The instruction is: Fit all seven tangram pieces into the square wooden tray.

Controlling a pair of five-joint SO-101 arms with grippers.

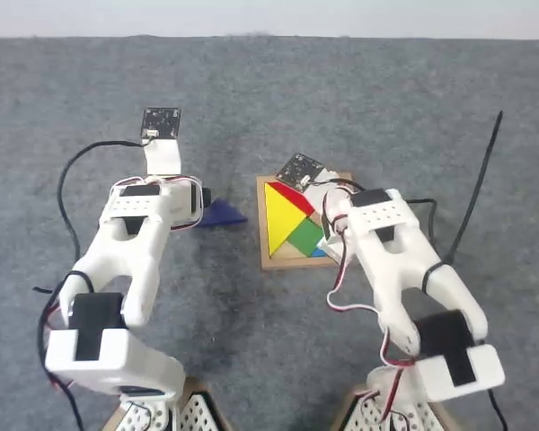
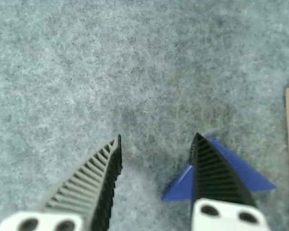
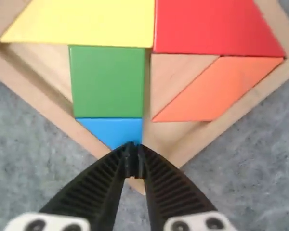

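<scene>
- Left wrist view: left claw [image 2: 158, 136] stood open over the blue triangle [image 2: 243, 174] edge — seemingly to grip it
- right claw [image 3: 133, 147] sat shut at the tray [image 3: 43, 95] corner, perhaps nudging the light-blue piece [image 3: 113, 130]

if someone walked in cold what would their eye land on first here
The bright pieces in the wooden tray near the table's middle: yellow triangle, red piece, green square, orange parallelogram, with bare wood between. Then the dark blue triangle lying alone on the grey carpet beside the tray, one finger of the open left gripper over it. The right gripper sits shut over the tray's corner.
</scene>
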